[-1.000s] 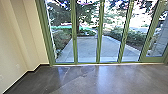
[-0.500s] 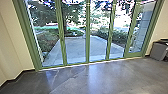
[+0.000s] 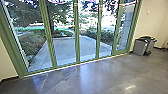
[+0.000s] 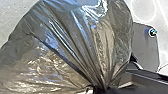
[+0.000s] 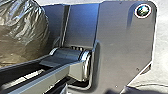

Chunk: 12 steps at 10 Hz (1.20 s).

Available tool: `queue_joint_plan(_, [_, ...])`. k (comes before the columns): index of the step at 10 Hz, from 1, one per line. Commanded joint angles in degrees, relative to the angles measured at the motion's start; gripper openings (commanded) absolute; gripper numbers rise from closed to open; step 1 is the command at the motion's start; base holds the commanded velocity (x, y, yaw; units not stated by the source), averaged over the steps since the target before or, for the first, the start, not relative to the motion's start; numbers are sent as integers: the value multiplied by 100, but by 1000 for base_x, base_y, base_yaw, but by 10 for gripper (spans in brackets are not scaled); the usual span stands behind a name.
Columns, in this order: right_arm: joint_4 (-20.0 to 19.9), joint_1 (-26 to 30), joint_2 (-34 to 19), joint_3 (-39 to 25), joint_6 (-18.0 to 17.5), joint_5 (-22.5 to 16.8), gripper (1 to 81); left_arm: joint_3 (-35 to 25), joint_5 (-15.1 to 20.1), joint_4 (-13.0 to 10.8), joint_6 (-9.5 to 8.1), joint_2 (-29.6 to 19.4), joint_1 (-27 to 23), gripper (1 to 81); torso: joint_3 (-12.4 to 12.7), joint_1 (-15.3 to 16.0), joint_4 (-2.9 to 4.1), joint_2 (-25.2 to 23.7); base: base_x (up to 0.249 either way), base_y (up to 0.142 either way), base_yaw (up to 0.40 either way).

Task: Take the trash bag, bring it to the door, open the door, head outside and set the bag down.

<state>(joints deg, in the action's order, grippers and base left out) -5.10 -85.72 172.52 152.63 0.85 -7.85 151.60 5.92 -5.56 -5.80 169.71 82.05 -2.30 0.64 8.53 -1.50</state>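
Observation:
In the left wrist view the trash bag (image 4: pixel 67 47) looms large, dark and shiny, its plastic drawn into tight folds that meet at a gathered neck. My left gripper (image 4: pixel 100 89) is shut on that neck, with the bag bulging out from it. The right wrist view also has the rounded side of the trash bag (image 5: pixel 22 30), beside the robot's base. The green-framed glass door (image 3: pixel 120 32) stands closed at the right end of the glass wall in the head view.
Grey bins (image 3: pixel 141 47) stand against the wall right of the glass. Polished floor (image 3: pixel 100 77) stretches up to the sill. Beyond the panes lies a paved path (image 3: pixel 67 48) between shrubs and trees.
The head camera has turned to the right: the glass wall has shifted leftward across the view, and the bins and the right-hand wall have come into sight.

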Motion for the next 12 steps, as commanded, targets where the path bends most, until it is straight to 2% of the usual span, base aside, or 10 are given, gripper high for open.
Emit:
queue_joint_plan(1, [17,279,22,-6,20,-349,811,-8,313,-24,44,-24,-334,10,0,0,0,0,0,0,-284])
queue_joint_plan(8, [17,279,31,-6,20,-349,811,1,313,-24,44,-33,-334,10,0,0,0,0,0,0,-265])
queue_joint_plan(12, [17,279,30,-6,20,-349,811,-8,313,-24,44,-42,-334,10,0,0,0,0,0,0,-176])
